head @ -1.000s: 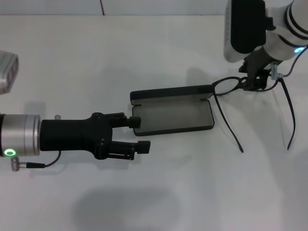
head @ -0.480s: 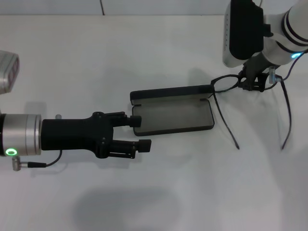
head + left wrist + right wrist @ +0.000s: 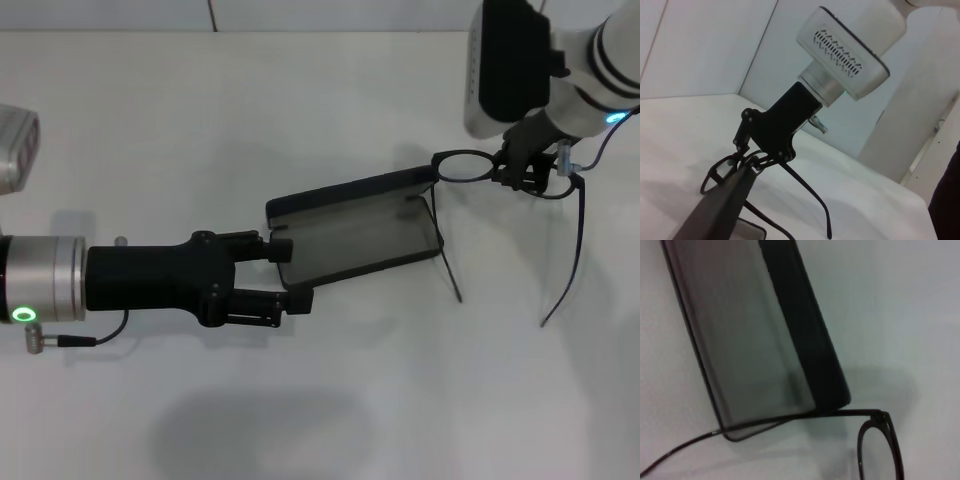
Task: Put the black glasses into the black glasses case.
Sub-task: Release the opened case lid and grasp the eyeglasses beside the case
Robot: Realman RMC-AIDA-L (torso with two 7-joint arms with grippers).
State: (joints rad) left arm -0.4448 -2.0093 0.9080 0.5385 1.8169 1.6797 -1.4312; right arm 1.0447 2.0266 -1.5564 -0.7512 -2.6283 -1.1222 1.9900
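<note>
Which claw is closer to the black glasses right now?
The right claw: it grips the black glasses at the frame, above the table. The left claw sits apart from them, at the opposite end of the open black glasses case.

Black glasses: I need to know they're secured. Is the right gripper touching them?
Touching. Head view: the right gripper clamps the black glasses at the frame's bridge.

The black glasses case lies open, an arm of the black glasses across its right end, the open left claw at its left end.
</note>
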